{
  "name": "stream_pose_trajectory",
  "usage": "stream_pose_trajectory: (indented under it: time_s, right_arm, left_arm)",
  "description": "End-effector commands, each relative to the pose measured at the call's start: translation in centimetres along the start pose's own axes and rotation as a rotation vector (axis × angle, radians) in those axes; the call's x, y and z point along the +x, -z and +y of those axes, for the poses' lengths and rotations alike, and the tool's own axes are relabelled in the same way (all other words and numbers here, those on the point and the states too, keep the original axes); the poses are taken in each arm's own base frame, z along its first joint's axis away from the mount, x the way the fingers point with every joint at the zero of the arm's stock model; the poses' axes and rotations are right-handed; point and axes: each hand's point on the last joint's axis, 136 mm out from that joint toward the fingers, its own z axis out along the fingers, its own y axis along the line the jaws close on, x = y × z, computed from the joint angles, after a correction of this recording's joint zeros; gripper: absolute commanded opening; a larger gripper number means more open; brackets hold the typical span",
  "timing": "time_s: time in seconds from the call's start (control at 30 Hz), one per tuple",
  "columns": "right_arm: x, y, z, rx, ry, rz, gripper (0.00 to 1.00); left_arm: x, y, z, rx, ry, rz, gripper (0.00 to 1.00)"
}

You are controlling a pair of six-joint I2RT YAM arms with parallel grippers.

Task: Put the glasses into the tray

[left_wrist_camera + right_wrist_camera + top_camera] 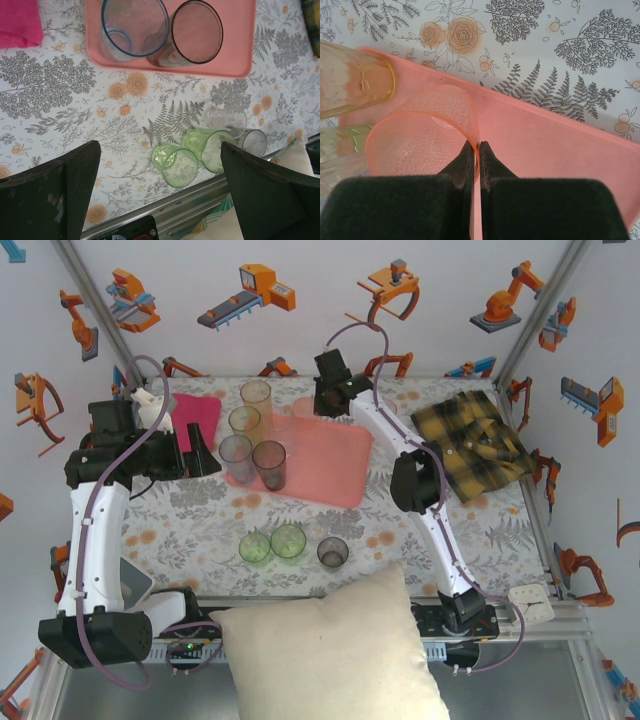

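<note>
Right hand pinching a pink tumbler at the tray's far edge.

The right hand [477, 146] has its fingers pressed together on the rim wall of the pink tumbler [420, 145], which sits inside the tray [560, 140] near its far left corner. A blue-rimmed tumbler [236, 453] and a smoky tumbler [269, 462] stand upright on the tray's left end. An orange tumbler [256, 395] and a yellow-green tumbler [244, 420] stand at that same corner, on the tray or just off it. On the table [190, 520], on the near side of the tray, stand two green tumblers [288, 540] and a grey tumbler [333, 552]. The left hand [203, 455] hovers just left of the tray, its fingers spread wide with nothing between them.
</note>
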Motion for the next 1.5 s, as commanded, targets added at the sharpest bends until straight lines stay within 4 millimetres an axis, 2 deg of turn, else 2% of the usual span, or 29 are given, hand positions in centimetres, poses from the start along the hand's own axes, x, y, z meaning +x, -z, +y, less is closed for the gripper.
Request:
stream_pose_trajectory:
  time_s: [0.0,0.67,0.83,1.1,1.47]
  right_arm:
    - [-1.5,0.1,0.8,-0.036,-0.03,-0.046,0.06]
    - [-0.3,-1.1,0.6,-0.046,-0.045,-0.005,0.11]
    - [-0.2,-1.2,0.9,-0.058,-0.047,0.001,0.16]
    - [-0.9,-0.7,1.4,-0.08,-0.043,-0.013,0.32]
    - [-1.9,-0.2,2.3,-0.139,-0.058,-0.025,0.36]
  left_arm:
    - [-0.6,0.6,-0.5,0.021,-0.01,-0.016,0.97]
    - [-0.6,0.3,-0.6,0.034,-0.002,-0.014,0.97]
    - [-0.6,0.4,-0.6,0.034,-0.004,-0.017,0.97]
    - [-0.6,0.4,-0.6,0.032,-0.002,-0.017,0.97]
    - [-0.6,0.5,-0.6,0.031,-0.007,-0.023,0.97]
